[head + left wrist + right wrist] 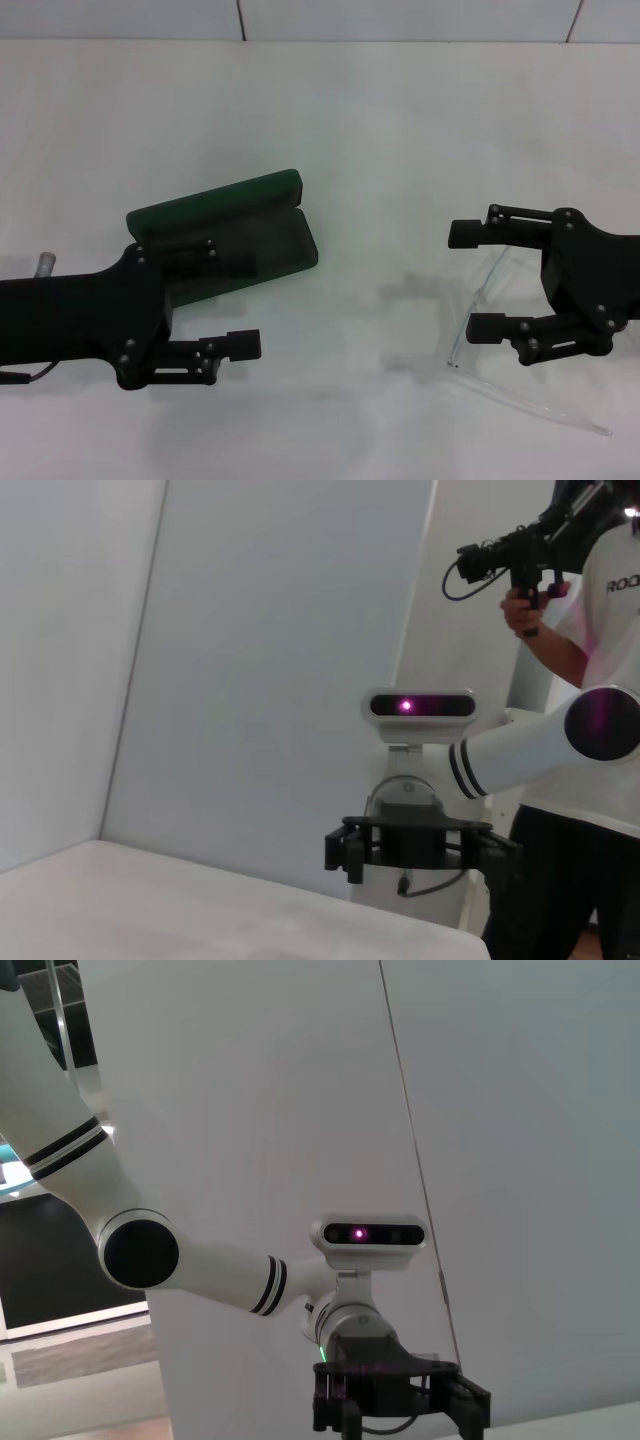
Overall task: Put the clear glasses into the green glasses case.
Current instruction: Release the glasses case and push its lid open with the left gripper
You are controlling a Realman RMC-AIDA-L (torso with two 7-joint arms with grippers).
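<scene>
Nearest the robot, the clear glasses [500, 330] are seen lying on the white table [380, 130], well to the right of the green glasses case [235, 225]; one long temple arm is stretched out toward the near edge, and the curved front is raised toward the right gripper [467, 282]. That gripper is held spread wide, one finger [468, 233] beyond the glasses' front and the other [487, 327] at its near side, with nothing grasped between them (whether a finger touches the lens cannot be told).

The left gripper [232, 303] is found at the near left corner of the green glasses case, also released: its upper finger lies over the case's dark lining, and its lower finger [240, 343] hangs over bare table just in front of the case. Nothing is held by it.

The green glasses case is seen open, its lid tilted up along the far side, and no glasses are in it.

Farthest off, a pale wall [400, 18] is seen behind the table.
</scene>
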